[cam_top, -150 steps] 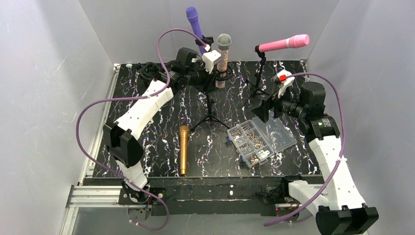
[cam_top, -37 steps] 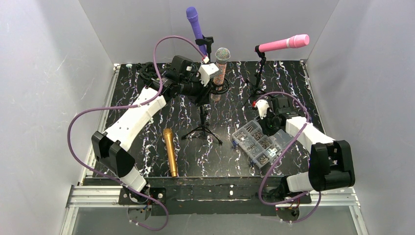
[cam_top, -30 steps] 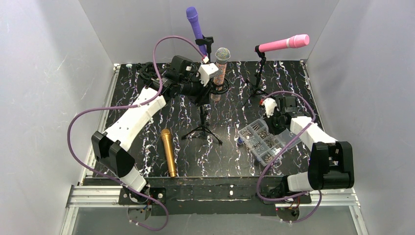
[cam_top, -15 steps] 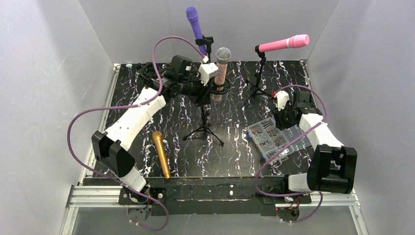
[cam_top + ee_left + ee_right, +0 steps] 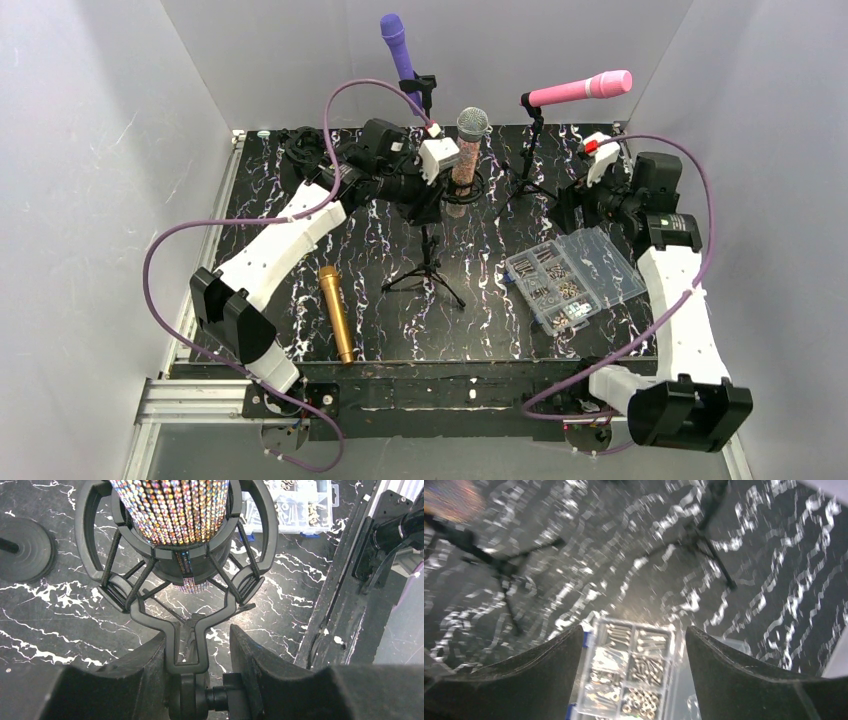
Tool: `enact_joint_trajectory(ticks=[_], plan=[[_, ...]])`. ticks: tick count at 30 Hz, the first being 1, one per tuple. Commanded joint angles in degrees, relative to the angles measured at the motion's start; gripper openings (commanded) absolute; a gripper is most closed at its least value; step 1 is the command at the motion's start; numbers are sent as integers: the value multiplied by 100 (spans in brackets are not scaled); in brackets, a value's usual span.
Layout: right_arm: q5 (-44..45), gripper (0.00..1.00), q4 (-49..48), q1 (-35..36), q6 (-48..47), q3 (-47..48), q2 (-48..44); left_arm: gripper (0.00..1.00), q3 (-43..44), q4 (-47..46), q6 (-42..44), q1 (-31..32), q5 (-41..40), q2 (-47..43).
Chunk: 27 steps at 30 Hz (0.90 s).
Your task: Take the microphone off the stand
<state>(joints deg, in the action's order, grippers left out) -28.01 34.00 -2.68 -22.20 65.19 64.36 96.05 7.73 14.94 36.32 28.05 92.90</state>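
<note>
Overhead, the glitter mic [image 5: 467, 150] stands upright in its mount on the tripod stand [image 5: 428, 268], mid-table, with the left gripper [image 5: 428, 195] reaching in from the left. Only the left wrist view shows the grip: both fingers [image 5: 135, 675] are drawn narrow onto the forked stem of the mount [image 5: 187, 645], and the mic sits above in the cradle's cords. The right wrist view, though blurred, shows the right gripper [image 5: 634, 635] spread wide around nothing, with the screw box [image 5: 629, 680] below it. A second ago that gripper was shut, low beside the box. It has since lifted toward the far right, and the box lies further right. The stand and mic have shifted slightly right with the left arm.
</note>
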Motion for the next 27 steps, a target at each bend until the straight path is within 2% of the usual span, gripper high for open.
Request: enact_joint_trajectory(ticks=[1,5,10,14,22,27], plan=[[-1356,83,-201,237,838,512,-388,0,-193,831,-189,256,845,-98],[-1875,83,-935,711,1382,609,-533,0,-255,967,-164,334,907,-144],[-2022,84,-1747,1208,1804,633,-346,0,-349,1150,-88,408,1056,-217],[-2221,84,-2646,1392,2331,493,-117,0,-386,1330,-49,437,1292,-259],[-2811,84,-3334,1664,2872,443,178,0,-393,1385,-82,455,1373,-224],[-2838,84,-4051,1782,3246,238,230,0,-410,1389,-113,481,1381,-218]])
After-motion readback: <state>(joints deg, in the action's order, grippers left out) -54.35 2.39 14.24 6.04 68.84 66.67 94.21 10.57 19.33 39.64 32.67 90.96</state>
